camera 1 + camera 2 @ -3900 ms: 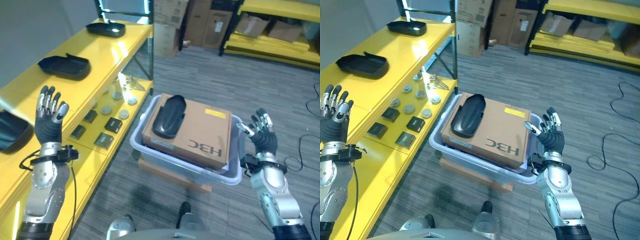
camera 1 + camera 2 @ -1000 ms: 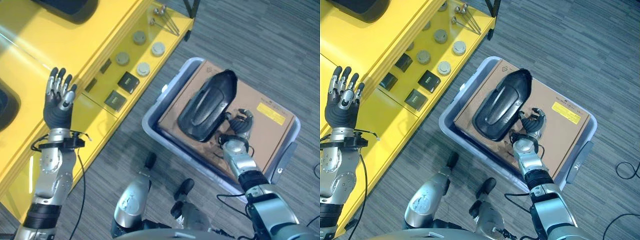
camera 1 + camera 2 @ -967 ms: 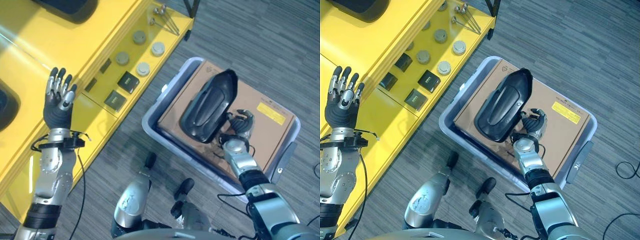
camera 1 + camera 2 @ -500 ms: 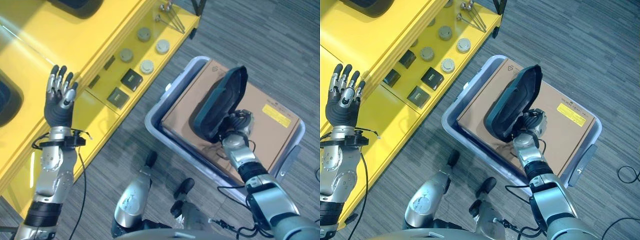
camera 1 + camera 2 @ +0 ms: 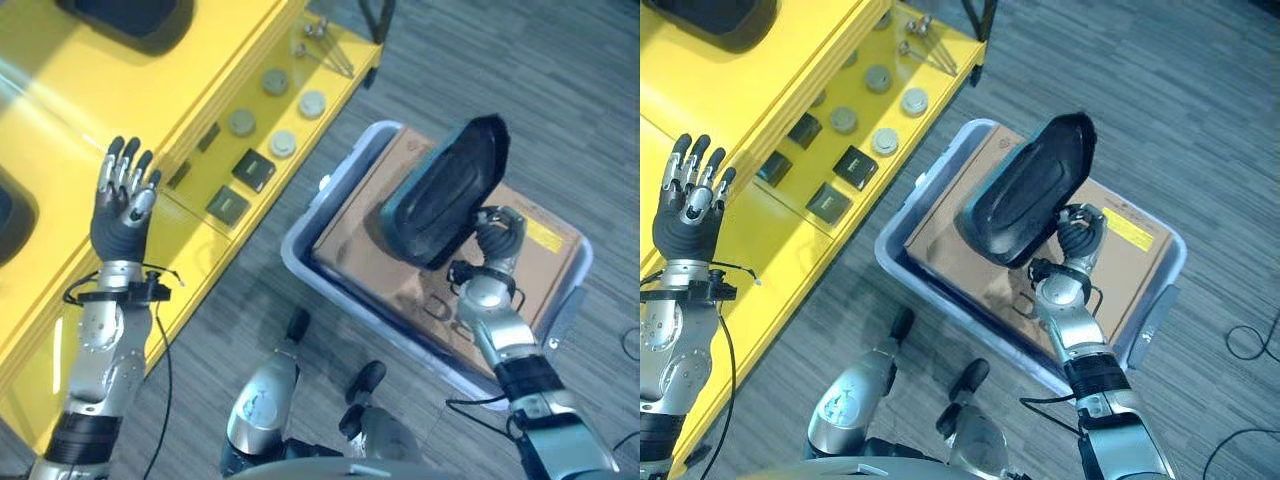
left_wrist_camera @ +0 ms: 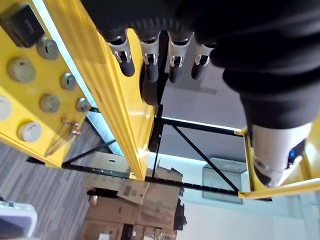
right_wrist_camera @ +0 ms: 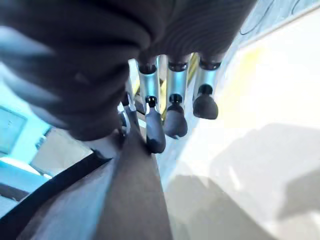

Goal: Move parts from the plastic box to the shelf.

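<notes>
Right hand (image 5: 497,235) first: our fingers are curled around the lower edge of a big black molded part (image 5: 445,191), pinching it so it's tipped up on edge and leaning over the cardboard box (image 5: 380,197). From the right wrist view we can see the fingertips (image 7: 155,140) pressed against the dark surface of the part, so yeah, we've got hold of it. The cardboard box sits inside the pale plastic box (image 5: 300,232) on the grey floor, and it has a yellow label (image 5: 1127,228) on top just beside our hand. Over on the other side, our left hand (image 5: 121,205) is held up with fingers straight and spread, holding nothing, hovering above the front edge of the yellow shelf (image 5: 60,130). Past that hand, on the lower level of the shelf, we've got a couple of small black square pieces (image 5: 252,169) and a scatter of round grey discs (image 5: 283,143), plus a few metal bolts (image 5: 322,41) near the shelf's far corner. Further back on the upper level sits another black molded part (image 5: 128,19), and a bit of one more (image 5: 12,212) peeks in at the edge, well apart from our open hand.
</notes>
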Tool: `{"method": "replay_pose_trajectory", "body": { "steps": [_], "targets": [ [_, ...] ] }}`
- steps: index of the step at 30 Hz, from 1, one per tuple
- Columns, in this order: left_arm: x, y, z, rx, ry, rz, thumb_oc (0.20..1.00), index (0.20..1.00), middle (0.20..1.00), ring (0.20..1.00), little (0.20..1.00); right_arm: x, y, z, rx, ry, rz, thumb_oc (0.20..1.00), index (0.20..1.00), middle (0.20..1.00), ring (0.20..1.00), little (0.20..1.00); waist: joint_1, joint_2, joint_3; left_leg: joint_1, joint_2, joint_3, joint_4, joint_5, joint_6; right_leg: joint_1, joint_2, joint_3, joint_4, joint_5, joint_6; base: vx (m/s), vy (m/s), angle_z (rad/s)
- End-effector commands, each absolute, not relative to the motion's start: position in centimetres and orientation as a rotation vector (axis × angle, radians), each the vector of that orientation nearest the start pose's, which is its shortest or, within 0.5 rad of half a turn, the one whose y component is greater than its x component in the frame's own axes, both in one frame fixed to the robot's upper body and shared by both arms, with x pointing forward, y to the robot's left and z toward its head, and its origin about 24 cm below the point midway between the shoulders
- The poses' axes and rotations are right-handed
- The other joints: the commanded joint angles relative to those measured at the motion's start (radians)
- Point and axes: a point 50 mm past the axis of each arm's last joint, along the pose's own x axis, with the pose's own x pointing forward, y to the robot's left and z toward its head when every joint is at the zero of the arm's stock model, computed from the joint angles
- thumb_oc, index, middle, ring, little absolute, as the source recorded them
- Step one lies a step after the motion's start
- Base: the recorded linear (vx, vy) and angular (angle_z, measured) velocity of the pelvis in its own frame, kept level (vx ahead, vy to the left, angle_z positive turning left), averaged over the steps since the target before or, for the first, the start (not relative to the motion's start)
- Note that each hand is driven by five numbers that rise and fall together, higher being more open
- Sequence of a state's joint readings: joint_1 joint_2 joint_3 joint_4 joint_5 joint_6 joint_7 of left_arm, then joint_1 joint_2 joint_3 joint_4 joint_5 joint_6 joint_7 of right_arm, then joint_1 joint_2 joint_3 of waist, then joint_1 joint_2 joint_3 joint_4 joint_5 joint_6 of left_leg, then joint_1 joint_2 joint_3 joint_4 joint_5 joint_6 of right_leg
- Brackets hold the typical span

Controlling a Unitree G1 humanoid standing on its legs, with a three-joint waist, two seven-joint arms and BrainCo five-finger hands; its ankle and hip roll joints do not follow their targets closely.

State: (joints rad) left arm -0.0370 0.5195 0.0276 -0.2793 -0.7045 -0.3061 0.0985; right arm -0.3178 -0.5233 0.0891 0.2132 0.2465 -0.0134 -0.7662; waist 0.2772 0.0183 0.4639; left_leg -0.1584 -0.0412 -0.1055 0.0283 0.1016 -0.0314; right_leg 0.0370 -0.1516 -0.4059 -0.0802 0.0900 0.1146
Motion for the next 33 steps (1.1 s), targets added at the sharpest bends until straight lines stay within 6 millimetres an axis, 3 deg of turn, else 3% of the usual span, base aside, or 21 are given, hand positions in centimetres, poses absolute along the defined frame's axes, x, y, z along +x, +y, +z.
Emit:
{"method": "replay_pose_trajectory", "body": {
  "steps": [1, 6, 9, 11, 17, 24, 33],
  "targets": [
    [23.1, 22.9, 17.2, -0.222, -0.623, -0.047, 1.000, 1.000, 1.000, 1.000, 1.000, 29.3, -26.6, 13.2, -0.267, -0.339, -0.722, 0.200, 0.200, 0.200, 0.200, 0.200, -0.028, -0.017, -0.124, -0.008, 0.025, 0.061, -0.006, -0.045, 0.010, -0.054, -0.032, 0.024, 0.064, -0.011, 0.039, 0.04, 0.001, -0.16],
    [23.4, 22.3, 16.4, -0.226, -0.546, -0.108, 1.000, 1.000, 1.000, 1.000, 1.000, 28.6, -26.6, 13.1, -0.267, -0.352, -0.702, 0.200, 0.200, 0.200, 0.200, 0.200, -0.046, -0.021, -0.165, 0.031, 0.037, 0.079, -0.012, -0.051, 0.008, -0.029, -0.028, 0.036, 0.056, -0.010, 0.041, 0.04, -0.019, -0.12],
    [23.9, 21.2, 15.4, -0.244, -0.451, -0.254, 1.000, 1.000, 1.000, 1.000, 1.000, 28.5, -25.9, 13.4, -0.281, -0.385, -0.678, 0.200, 0.200, 0.200, 0.200, 0.200, -0.057, -0.019, -0.196, 0.061, 0.044, 0.096, -0.019, -0.056, 0.006, -0.008, -0.025, 0.047, 0.048, -0.009, 0.042, 0.04, -0.010, -0.10],
    [24.5, 19.8, 15.0, -0.230, -0.384, -0.344, 1.000, 1.000, 1.000, 1.000, 1.000, 28.7, -25.4, 14.1, -0.297, -0.411, -0.648, 0.200, 0.200, 0.200, 0.200, 0.200, -0.069, -0.016, -0.217, 0.082, 0.050, 0.108, -0.025, -0.057, 0.003, 0.004, -0.025, 0.053, 0.042, -0.007, 0.044, 0.03, 0.004, -0.16],
    [27.1, 14.4, 13.5, -0.402, -0.110, -0.568, 1.000, 1.000, 1.000, 1.000, 1.000, 29.7, -23.2, 15.1, -0.346, -0.431, -0.496, 0.200, 0.200, 0.200, 0.200, 0.200, -0.123, -0.006, -0.295, 0.153, 0.067, 0.153, -0.047, -0.061, -0.001, 0.039, -0.022, 0.091, 0.030, -0.004, 0.052, 0.08, 0.032, -0.18],
    [29.7, 10.4, 11.6, -0.450, 0.127, -0.591, 1.000, 1.000, 1.000, 1.000, 1.000, 31.3, -20.1, 15.5, -0.392, -0.438, -0.336, 0.200, 0.200, 0.200, 0.200, 0.200, -0.170, -0.004, -0.357, 0.215, 0.080, 0.184, -0.073, -0.060, -0.004, 0.068, -0.013, 0.124, 0.022, -0.010, 0.053, 0.08, 0.005, -0.20],
    [30.7, 8.1, 8.9, -0.472, 0.347, -0.583, 1.000, 1.000, 1.000, 1.000, 1.000, 32.1, -18.5, 14.6, -0.399, -0.390, -0.222, 0.200, 0.200, 0.200, 0.200, 0.200, -0.211, -0.003, -0.395, 0.244, 0.092, 0.216, -0.079, -0.063, -0.008, 0.078, -0.002, 0.150, 0.016, -0.016, 0.052, 0.04, -0.006, -0.13]
  ]
}}
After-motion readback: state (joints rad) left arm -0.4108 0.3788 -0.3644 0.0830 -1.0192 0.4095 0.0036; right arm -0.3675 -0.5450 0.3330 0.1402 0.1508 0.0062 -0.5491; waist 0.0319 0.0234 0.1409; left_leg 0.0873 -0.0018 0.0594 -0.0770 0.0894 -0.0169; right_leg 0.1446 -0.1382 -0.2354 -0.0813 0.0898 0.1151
